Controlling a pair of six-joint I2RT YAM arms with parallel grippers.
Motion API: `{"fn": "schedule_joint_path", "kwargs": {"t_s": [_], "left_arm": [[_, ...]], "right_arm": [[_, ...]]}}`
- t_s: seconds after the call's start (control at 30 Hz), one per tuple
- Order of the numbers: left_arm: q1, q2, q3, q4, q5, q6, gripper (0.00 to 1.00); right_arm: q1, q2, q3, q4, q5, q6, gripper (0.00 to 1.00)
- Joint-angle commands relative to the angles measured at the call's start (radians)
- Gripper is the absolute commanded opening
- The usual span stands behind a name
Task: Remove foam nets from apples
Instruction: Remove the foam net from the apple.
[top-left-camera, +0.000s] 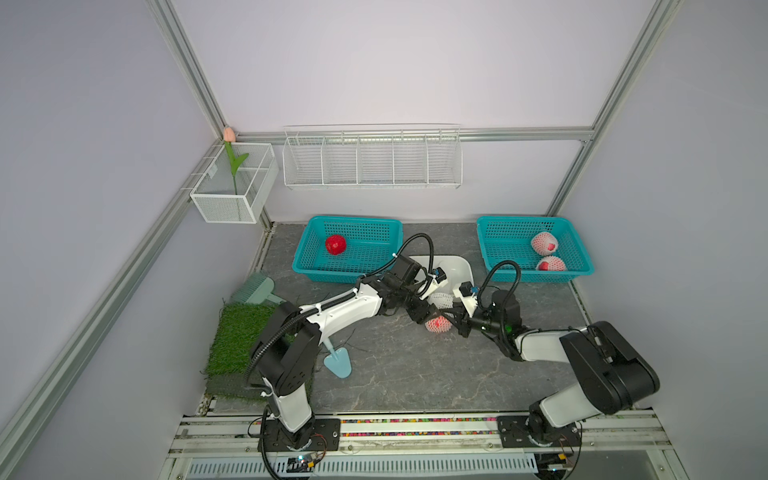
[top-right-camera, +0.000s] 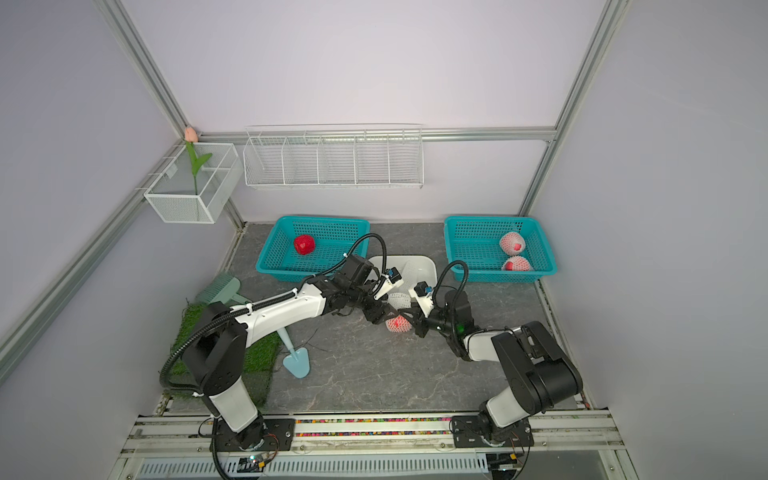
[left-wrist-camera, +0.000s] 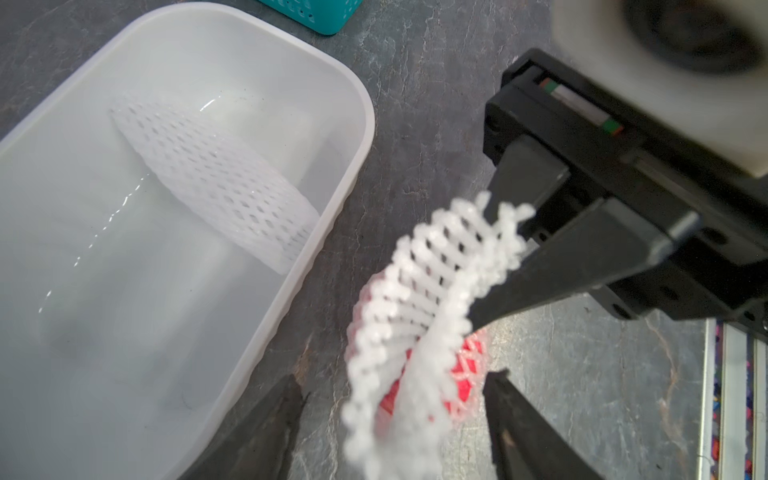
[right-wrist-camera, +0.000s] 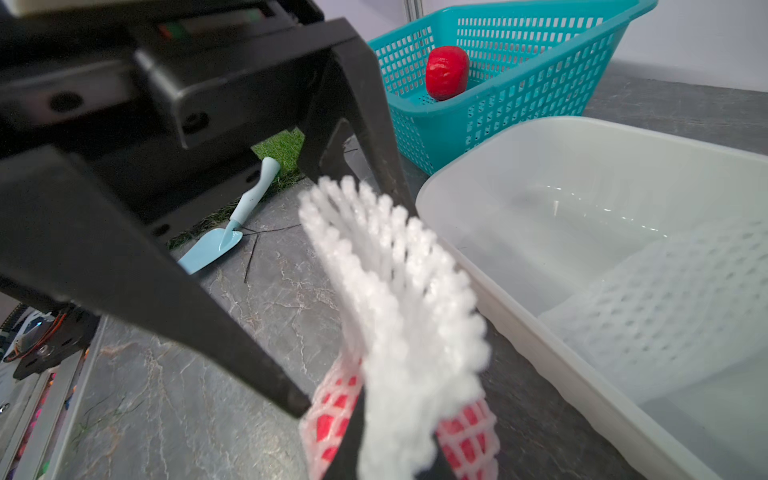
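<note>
Foam net (left-wrist-camera: 409, 291), pinched in right tool (left-wrist-camera: 466, 309), sits inside spread left tool (left-wrist-camera: 392, 392).

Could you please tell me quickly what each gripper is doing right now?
Left gripper: open, holding nothing.
Right gripper: closed on the foam net's edge.

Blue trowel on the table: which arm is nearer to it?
Left. The left arm passes over the blue trowel, hiding part of its handle in both top views; the right arm is across the table, well apart from it.
</note>
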Motion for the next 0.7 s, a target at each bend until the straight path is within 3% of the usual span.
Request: {"fn": "schedule_joint_path", "kwargs": {"t_s": [0.0,0.2,0.5,0.67], "left_arm": [[0.030,-0.038,-0.013,0.007,0.013,-0.006,0.73],[0.050,-0.045,-0.088,0.065,0.108,-0.006,0.73],[0.051,0.037,-0.009,0.058,0.273,0.010,0.73],[0.050,0.085,0.041,0.021,0.283,0.018,0.73]], "right_arm": [[-0.002,-0.017,0.005,0.040,0.021,0.001,0.10],[-0.002,-0.054,0.034,0.014,0.015,0.002,0.10],[0.006,-0.061,0.070,-0.029,0.003,-0.011,0.10],[0.016,-0.046,0.078,-0.023,-0.001,-0.007,0.10]]}}
